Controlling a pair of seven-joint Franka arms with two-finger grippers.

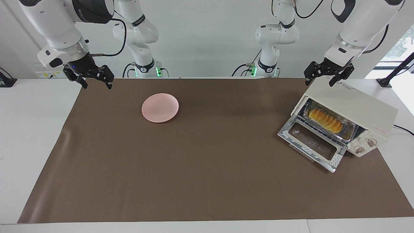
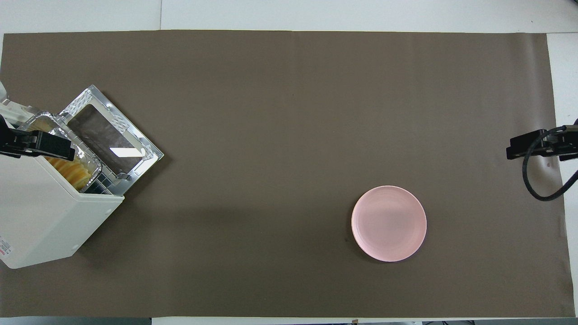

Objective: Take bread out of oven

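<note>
Oven door already down; bread not yet gripped.

- Cream-white boxy toaster oven [image 1: 351, 111], right of the facing view: door flat on the brown mat.
- Golden ridged bread loaf [image 1: 325, 120]: inside on the silver foil tray [image 1: 351, 133].
- Left gripper [image 1: 328, 72]: raised over the oven top, fingers apart, empty. Descend before the opening; enter level; close across the loaf, clear of foil.
- Right gripper [image 1: 92, 76], upper left: waiting, fingers apart.
- Round pink plate [image 1: 160, 107], centre left: empty.

A robotics lab, not a kitchen. Two white arms [image 1: 58, 29] are mounted at one edge of a plain white table [image 1: 29, 129] against a bare white wall [image 1: 207, 38], with cables [image 1: 118, 38] trailing from them. A brown mat [image 1: 207, 168] covers the table, bearing only an oven [image 1: 352, 113] near one corner and a pink plate [image 1: 160, 107].
</note>
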